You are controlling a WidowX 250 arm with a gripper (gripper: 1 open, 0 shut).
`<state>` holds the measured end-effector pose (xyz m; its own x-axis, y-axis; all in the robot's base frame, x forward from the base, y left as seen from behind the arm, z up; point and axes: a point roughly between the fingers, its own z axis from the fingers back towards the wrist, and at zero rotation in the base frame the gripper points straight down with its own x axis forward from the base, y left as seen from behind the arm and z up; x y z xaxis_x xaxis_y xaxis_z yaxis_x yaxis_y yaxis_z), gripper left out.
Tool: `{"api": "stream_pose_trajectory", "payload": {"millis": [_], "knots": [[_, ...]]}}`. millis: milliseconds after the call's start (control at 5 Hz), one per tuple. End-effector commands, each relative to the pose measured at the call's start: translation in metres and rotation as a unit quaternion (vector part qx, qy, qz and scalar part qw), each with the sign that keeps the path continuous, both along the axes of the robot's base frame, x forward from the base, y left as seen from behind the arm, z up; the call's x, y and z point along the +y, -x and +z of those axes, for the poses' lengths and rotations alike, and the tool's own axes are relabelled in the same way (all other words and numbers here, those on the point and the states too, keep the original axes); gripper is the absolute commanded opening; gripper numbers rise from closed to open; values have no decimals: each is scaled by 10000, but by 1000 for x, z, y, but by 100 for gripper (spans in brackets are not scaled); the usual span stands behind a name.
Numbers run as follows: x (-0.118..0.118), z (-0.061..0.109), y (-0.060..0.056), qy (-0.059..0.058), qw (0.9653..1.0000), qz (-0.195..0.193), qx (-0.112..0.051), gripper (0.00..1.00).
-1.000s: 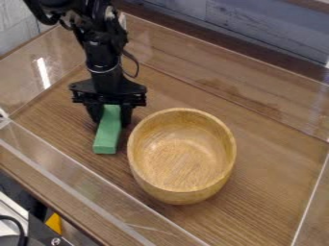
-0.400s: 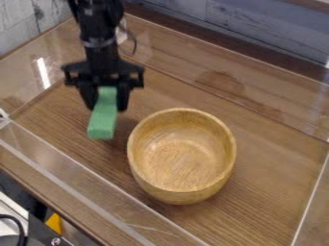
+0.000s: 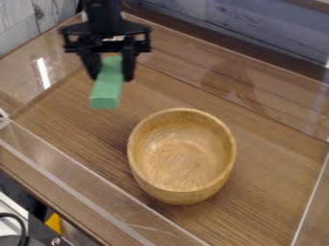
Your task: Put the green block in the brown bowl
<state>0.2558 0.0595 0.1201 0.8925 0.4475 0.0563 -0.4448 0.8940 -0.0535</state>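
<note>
A green block (image 3: 110, 84) is held in the air by a black claw (image 3: 111, 63), above a wooden table (image 3: 257, 106) and apart from a brown bowl (image 3: 183, 155).

The block, a flat bright green bar, is clamped at its upper end between the claw's two fingers (image 3: 92, 63), which are closed tightly on it; its lower end hangs free and is tilted slightly, clear of the table surface. The claw is pointed downward and is seen toward the table's far left corner. The brown bowl, round and thick-walled with visible grain, is set upright on the table nearer the front edge, lower and to the right of the block, and is well apart from it. The table is enclosed by clear plastic walls (image 3: 77, 207), seen along its front and left edges.
</note>
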Motion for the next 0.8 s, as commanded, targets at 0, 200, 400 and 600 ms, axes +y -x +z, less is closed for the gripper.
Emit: {"api": "stream_pose_trajectory", "payload": {"millis": [0,200,400,600], "knots": [[-25,17,-13,-40,9992,-192,-348,0],[-11,11,-13,-95,9988,-291,-376,0],[1,9,-11,-136,9988,-284,-376,0],[16,3,-9,-177,9989,-231,-365,0]]}}
